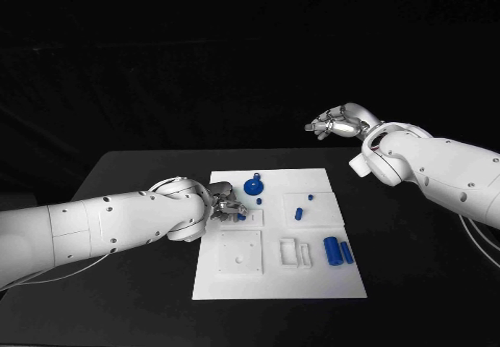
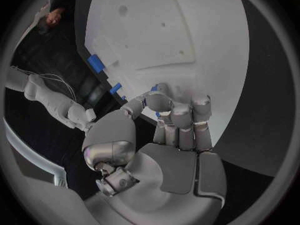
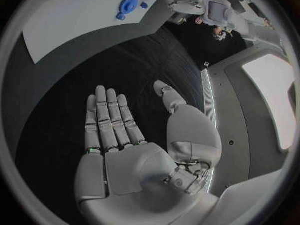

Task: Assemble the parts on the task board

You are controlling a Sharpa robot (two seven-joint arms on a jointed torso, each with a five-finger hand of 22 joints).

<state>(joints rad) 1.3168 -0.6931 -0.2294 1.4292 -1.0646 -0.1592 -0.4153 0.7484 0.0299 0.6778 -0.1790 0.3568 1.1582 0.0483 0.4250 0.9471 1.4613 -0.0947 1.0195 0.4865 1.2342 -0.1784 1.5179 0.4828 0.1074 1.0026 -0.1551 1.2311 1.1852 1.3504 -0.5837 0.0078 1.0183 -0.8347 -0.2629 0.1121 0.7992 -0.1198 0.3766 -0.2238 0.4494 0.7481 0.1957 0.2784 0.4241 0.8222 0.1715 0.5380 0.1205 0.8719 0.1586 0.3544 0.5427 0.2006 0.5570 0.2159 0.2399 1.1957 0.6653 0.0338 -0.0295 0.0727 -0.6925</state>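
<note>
The white task board (image 1: 279, 282) lies in the middle of the black table. My left hand (image 1: 222, 202) sits over the board's left edge, fingers curled around a small blue part (image 2: 154, 88) that peeks out between them. A round blue part (image 1: 254, 186) stands near the board's far edge. Two small blue pegs (image 1: 309, 196) (image 1: 299, 213) lie right of it, and two blue cylinders (image 1: 332, 251) (image 1: 347, 252) lie side by side at the right edge. My right hand (image 1: 335, 124) is raised beyond the table's far right corner, fingers gently bent and close together, holding nothing.
White raised blocks (image 1: 240, 252) (image 1: 294, 252) stand in the near half of the board. Bare black table (image 1: 136, 170) surrounds the board on all sides. My right forearm (image 1: 438, 173) hangs over the table's right side.
</note>
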